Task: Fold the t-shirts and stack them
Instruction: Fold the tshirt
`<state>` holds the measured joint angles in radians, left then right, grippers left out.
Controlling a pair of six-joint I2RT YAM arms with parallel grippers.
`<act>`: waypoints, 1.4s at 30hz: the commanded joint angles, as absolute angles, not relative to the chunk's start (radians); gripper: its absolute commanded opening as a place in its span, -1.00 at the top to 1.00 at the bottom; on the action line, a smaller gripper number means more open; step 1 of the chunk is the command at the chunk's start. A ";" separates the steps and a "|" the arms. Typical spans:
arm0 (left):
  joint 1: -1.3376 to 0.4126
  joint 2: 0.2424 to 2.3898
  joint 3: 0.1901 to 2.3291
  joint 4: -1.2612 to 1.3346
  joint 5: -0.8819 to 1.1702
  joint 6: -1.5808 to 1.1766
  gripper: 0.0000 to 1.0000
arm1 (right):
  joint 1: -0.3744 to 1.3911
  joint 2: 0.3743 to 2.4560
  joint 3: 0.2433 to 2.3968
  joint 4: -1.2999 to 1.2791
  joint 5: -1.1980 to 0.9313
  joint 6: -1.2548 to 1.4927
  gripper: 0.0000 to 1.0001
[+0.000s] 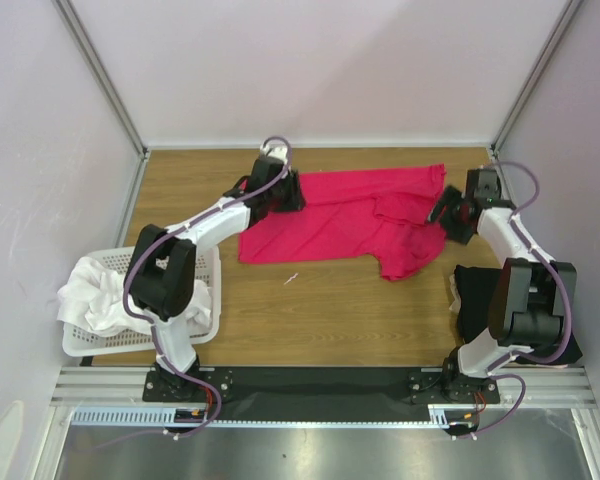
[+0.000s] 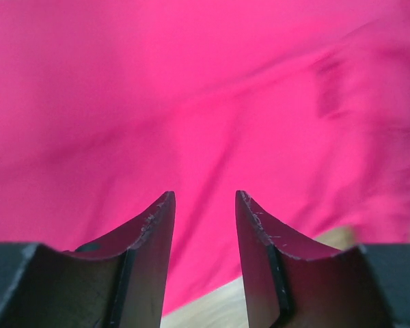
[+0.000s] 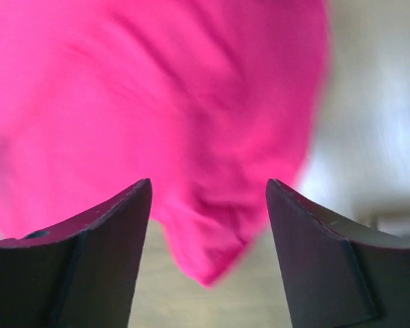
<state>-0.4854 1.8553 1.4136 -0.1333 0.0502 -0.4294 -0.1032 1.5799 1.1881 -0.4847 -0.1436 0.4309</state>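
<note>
Item: crimson-pink t-shirt (image 1: 330,225), lying on the far half of the wooden table (image 1: 330,310). Its left part is spread fairly flat, while its right part is bunched and doubled over, with a lobe drooping toward the near side. Left gripper (image 2: 203,198): jaws apart with nothing between them, poised over the shirt's far left corner. Right gripper (image 3: 208,184): jaws wide apart and empty, above the crumpled right edge. Black t-shirt (image 1: 470,295): folded flat on a stack at the near right, beside the right arm's base. White t-shirts (image 1: 90,295): piled in the white basket (image 1: 212,300) at the near left. Step in hand, as judged: folding the pink shirt, its far side already turned over, so the task looks well under way. Handling note: each gripper should pinch a single layer at an outer edge, then draw outward and low to smooth the bunched side. Soft cloth is likely to drag neighbouring folds along if seized too deep.
</note>
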 commanded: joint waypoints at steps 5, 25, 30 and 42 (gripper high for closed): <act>-0.456 1.752 1.209 -0.107 -0.071 -0.491 0.15 | -0.112 1.529 0.980 -0.445 -0.035 0.517 -0.24; -0.426 1.536 0.928 -0.222 -0.293 -0.612 0.23 | -0.112 1.664 1.000 -0.380 -0.022 0.469 0.28; -0.393 1.516 0.882 -0.225 -0.304 -0.637 0.28 | -0.114 1.663 1.002 -0.394 -0.005 0.460 0.60; -0.371 1.603 0.867 -0.230 -0.287 -0.652 0.59 | -0.130 1.635 1.011 -0.471 0.074 0.417 1.00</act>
